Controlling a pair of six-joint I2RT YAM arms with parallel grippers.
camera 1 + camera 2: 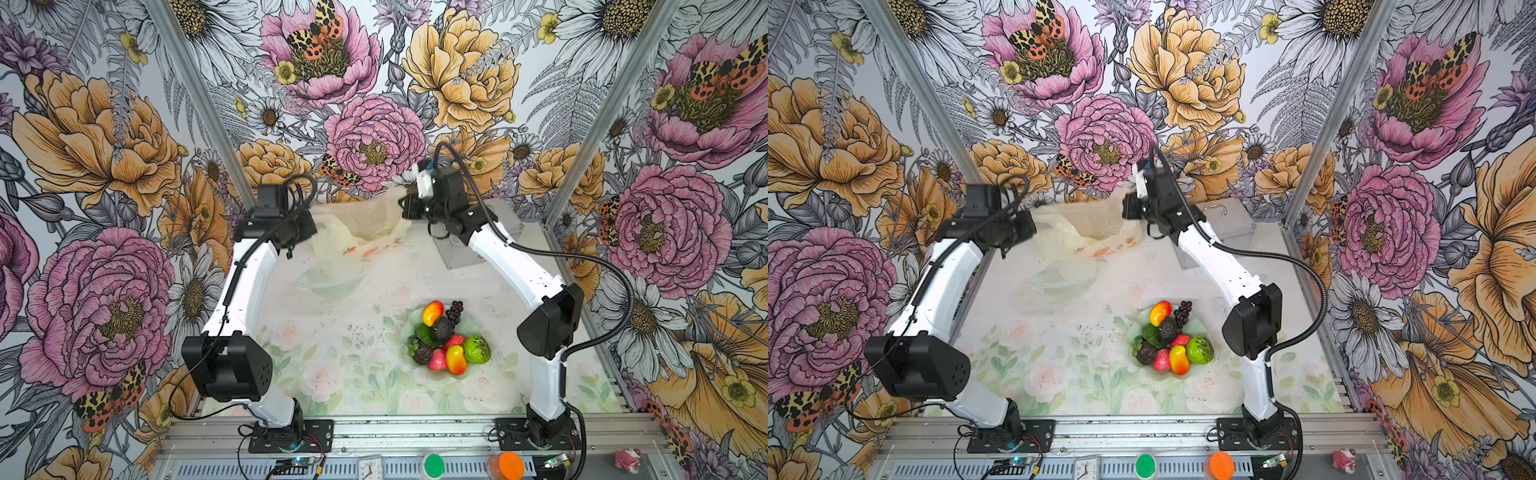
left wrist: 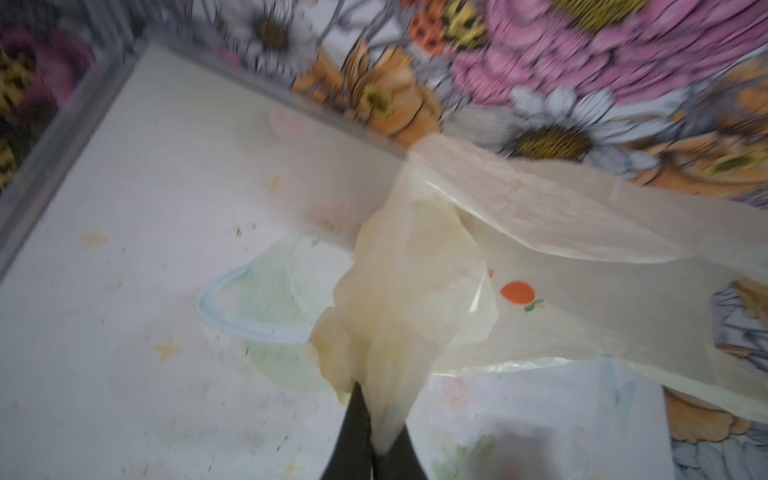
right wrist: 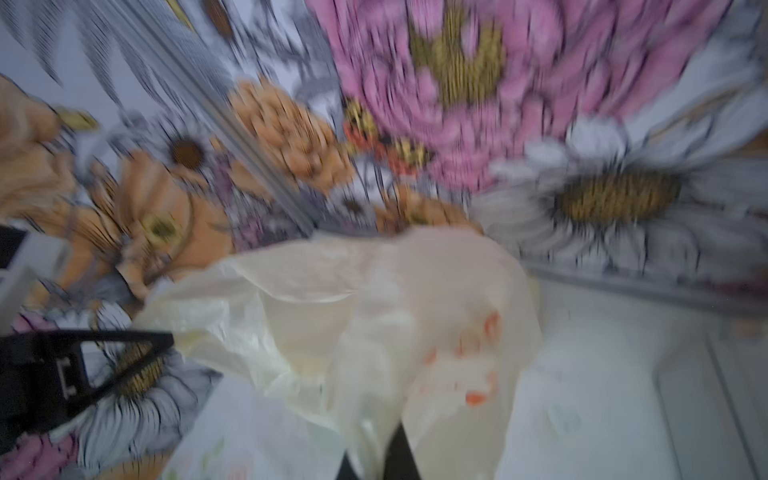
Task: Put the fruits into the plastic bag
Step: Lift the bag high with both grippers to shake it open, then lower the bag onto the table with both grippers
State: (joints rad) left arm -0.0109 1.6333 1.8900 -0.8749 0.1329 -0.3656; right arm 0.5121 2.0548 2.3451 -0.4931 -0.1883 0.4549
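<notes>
We see the left gripper (image 2: 379,415) and right gripper (image 3: 372,448) each clamped on the thin, crinkled, translucent plastic bag (image 1: 365,224), far across the desk (image 1: 332,357). Glossy fruits (image 1: 449,336) heap in a scalloped dish (image 1: 412,322), near right.

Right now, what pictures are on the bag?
Small orange fruits; the bag shows best in the left wrist view.

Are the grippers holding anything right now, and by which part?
Both hold the plastic bag: the left gripper pinches a bunched edge at its mouth, the right gripper the opposite edge.
</notes>
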